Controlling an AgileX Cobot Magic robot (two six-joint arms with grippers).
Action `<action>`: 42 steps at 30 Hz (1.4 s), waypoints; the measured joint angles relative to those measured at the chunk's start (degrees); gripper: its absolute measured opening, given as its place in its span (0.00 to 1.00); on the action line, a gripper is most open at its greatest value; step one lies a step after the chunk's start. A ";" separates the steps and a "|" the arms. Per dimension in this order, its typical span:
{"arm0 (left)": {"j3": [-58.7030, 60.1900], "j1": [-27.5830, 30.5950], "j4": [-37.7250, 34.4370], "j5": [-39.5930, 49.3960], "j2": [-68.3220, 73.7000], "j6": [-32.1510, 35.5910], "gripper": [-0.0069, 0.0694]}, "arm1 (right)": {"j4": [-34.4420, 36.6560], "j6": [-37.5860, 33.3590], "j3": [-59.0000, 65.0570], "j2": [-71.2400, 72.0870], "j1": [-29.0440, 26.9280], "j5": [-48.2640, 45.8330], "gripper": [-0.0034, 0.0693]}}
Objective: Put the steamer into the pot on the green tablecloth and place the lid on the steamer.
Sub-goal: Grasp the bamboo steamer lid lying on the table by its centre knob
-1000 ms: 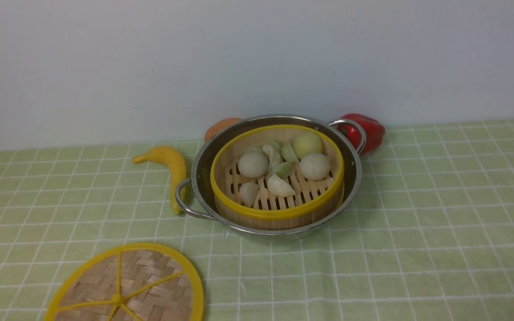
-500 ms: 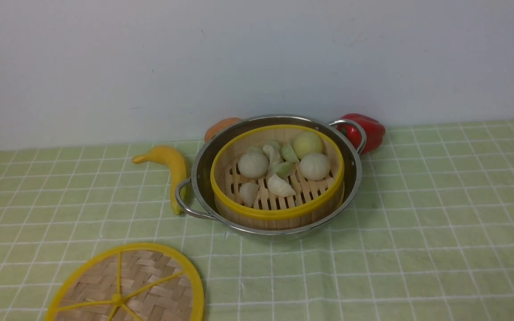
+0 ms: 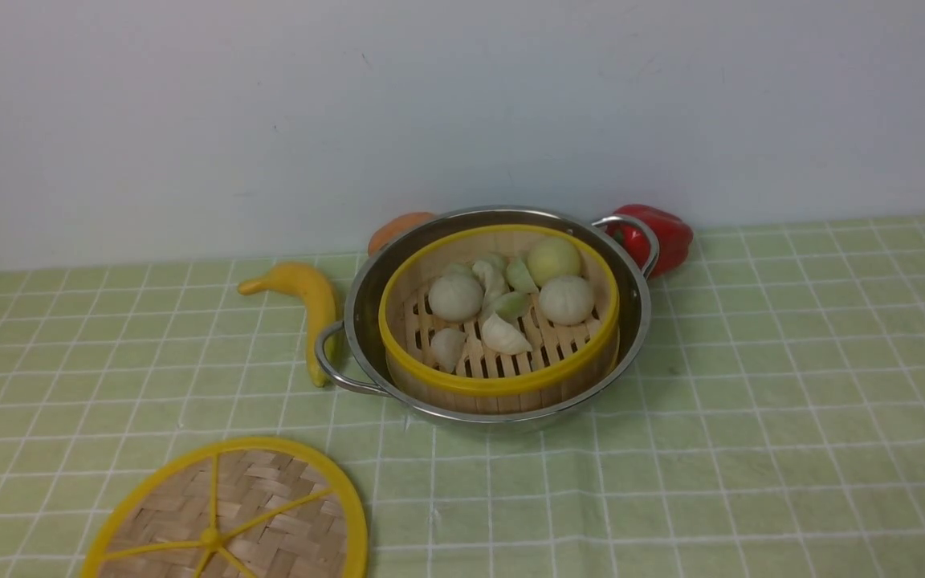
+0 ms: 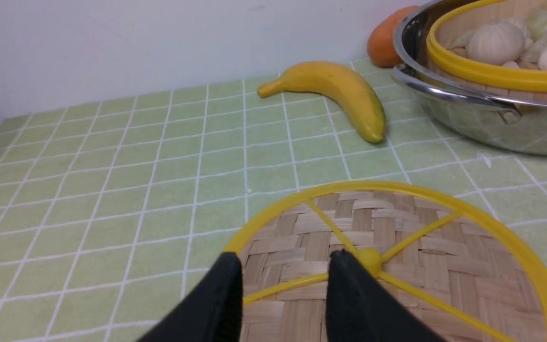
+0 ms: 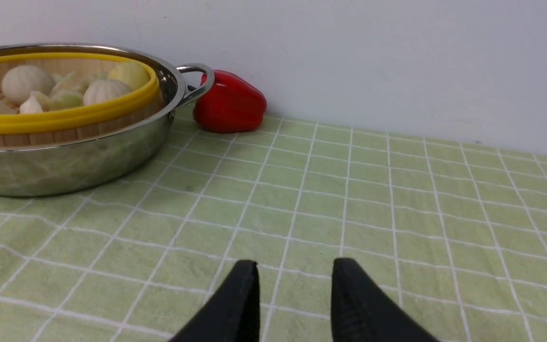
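The round bamboo steamer with a slatted floor and yellow rim (image 3: 503,385) sits inside the wide, shiny stainless-steel pot with two loop handles (image 3: 511,417). The flat woven-bamboo lid with yellow rim and spokes (image 3: 270,506) lies on the pale green gridded tablecloth (image 3: 751,449), near the worktop's front edge, toward its left corner. The lid is off the steamer; placing it is judged to be the remaining step.

Risk 1: the lid is flat on the cloth. If the left end effector (image 4: 285,266) descends off the small yellow centre knob (image 4: 370,260), the fingers may slide over the weave or drag the cloth. Its fingers stand apart with nothing between them.
Risk 2: a weak or off-centre grip may let the lid tilt in transit and settle askew on the rim.
Risk 3: lateral contact with the rim may shift the steamer, because a gap separates it from parts of the pot wall.

Contents: the steamer holds whitish garlic-like bulbs (image 3: 455,298), a pale yellow-green round piece (image 3: 554,261) and smaller pale pieces. These may obstruct seating only if displaced onto the rim. The pot holds the steamer.

The right end effector (image 5: 295,266) is likewise released, its fingers separated and nothing grasped.
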State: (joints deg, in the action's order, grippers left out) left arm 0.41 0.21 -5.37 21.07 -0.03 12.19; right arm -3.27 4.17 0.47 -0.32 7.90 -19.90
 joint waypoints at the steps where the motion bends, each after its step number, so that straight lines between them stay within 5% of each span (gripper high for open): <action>1: 0.00 0.00 0.00 0.00 0.00 0.00 0.41 | 0.00 0.13 0.00 0.00 0.00 0.00 0.38; 31: 0.00 0.00 0.17 -1.98 0.00 2.51 0.41 | 0.15 0.27 0.00 0.00 0.00 0.07 0.38; 42: 0.00 0.00 -20.77 -21.07 0.00 2.36 0.41 | 0.15 1.49 0.00 0.00 0.00 0.07 0.38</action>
State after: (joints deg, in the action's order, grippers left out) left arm 0.41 0.21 -26.14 0.00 -0.03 14.54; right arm -3.12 5.66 0.47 -0.32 7.90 -19.83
